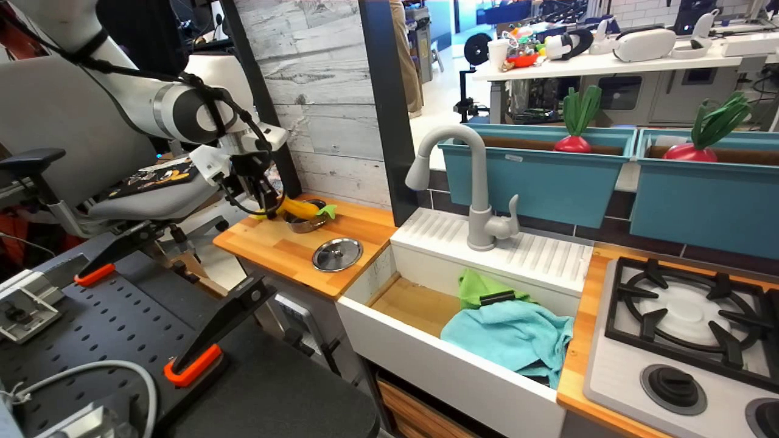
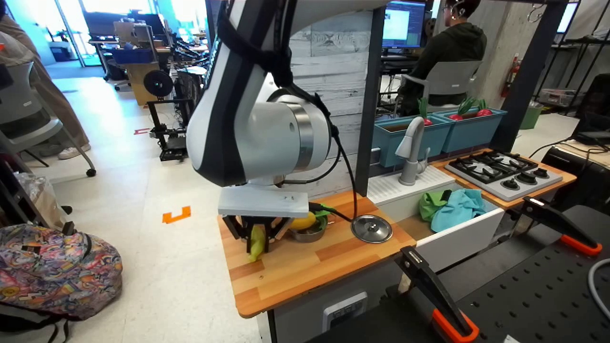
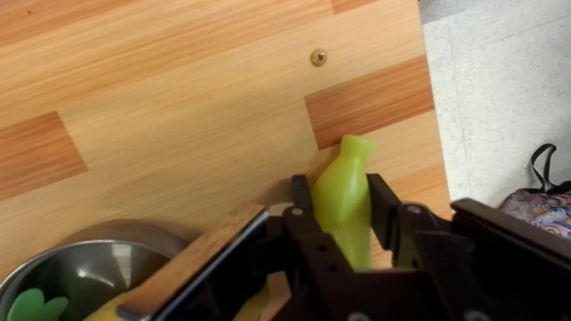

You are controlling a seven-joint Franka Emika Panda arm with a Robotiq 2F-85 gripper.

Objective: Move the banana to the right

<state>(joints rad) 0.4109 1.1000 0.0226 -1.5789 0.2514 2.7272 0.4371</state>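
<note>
The banana [image 3: 345, 196] is small, curved and yellow-green in the wrist view, with its narrow tip pointing away from the gripper. My gripper [image 3: 339, 178] has a finger on each side of it, both against its wide middle, so it is shut on the banana. In an exterior view the banana [image 2: 258, 240] hangs tilted between the fingertips of the gripper [image 2: 257, 247], low over the wooden counter [image 2: 286, 276]. I cannot tell whether its lower tip touches the wood. In an exterior view the gripper [image 1: 268, 204] hides most of the banana.
A metal pot [image 2: 309, 237] stands close beside the gripper, with a yellow-orange toy with green leaves [image 1: 301, 208] in it. A round metal lid [image 1: 338, 254] lies near the sink [image 1: 438, 365], which holds green and blue cloths [image 1: 511, 334]. The counter's edge [image 3: 435, 111] is near the banana.
</note>
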